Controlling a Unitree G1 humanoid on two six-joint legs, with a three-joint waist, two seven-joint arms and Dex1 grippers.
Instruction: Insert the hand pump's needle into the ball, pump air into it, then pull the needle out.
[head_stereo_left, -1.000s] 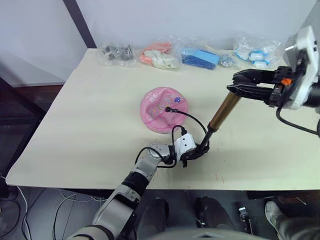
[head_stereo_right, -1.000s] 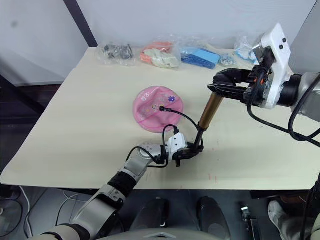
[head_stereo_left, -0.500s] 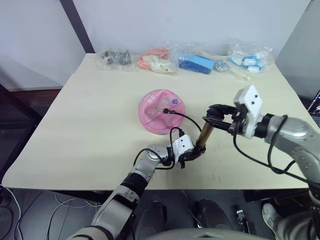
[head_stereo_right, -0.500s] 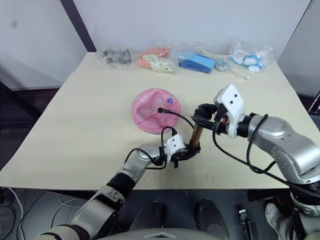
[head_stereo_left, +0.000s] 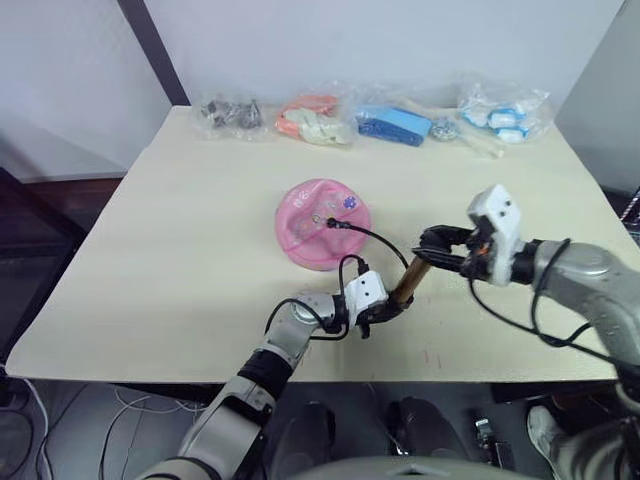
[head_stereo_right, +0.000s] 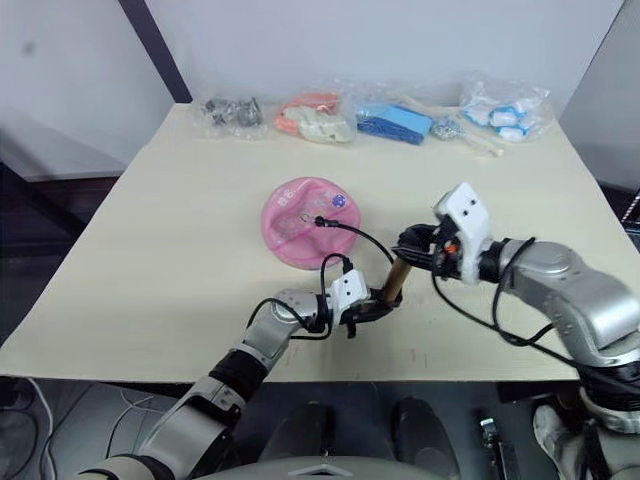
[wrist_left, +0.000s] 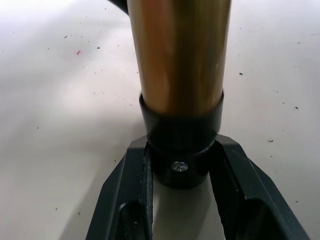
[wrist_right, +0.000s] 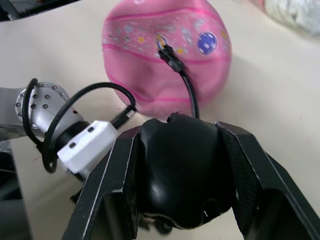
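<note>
The pink ball (head_stereo_left: 322, 222) lies caved in at the table's middle. The needle's black fitting (wrist_right: 166, 50) sits in the ball's valve, and the pin itself is hidden. A thin black hose (head_stereo_left: 372, 234) runs from it to the hand pump (head_stereo_left: 407, 284), which stands tilted near the front edge. My left gripper (head_stereo_left: 383, 309) is shut on the pump's black bottom cap (wrist_left: 181, 150), below the gold barrel (wrist_left: 180, 55). My right gripper (head_stereo_left: 438, 250) is shut on the black handle (wrist_right: 182, 170) at the pump's top, pressed low against the barrel.
Several clear bags line the table's far edge: dark parts (head_stereo_left: 232, 112), orange and white items (head_stereo_left: 315, 117), blue items (head_stereo_left: 398, 122), and blue-white items (head_stereo_left: 503, 108). The table's front edge (head_stereo_left: 330, 368) runs just below my left gripper.
My right gripper has come down and in with the handle, from high at the right to just above the barrel. The left gripper has kept its hold on the pump's base.
</note>
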